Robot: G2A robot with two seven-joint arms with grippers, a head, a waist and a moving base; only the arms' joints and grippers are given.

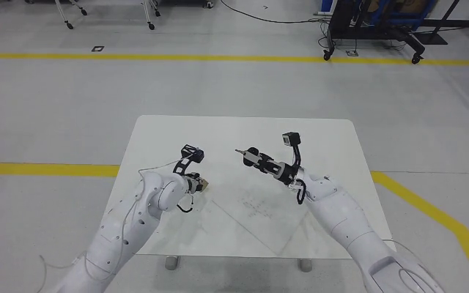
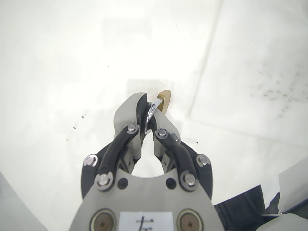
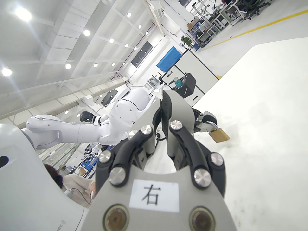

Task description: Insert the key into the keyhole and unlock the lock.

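White table (image 1: 322,143), pale grey floor (image 1: 220,88) with yellow lines (image 1: 220,56), black wheeled cart (image 1: 343,22), round ceiling lights (image 3: 23,14)

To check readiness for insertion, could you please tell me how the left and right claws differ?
The left claw grips the lock by its shackle; the right claw holds the key, a thin tip poking out. The left claw points down at the table; the right claw points sideways toward the lock. Both are shut, with key and lock apart.
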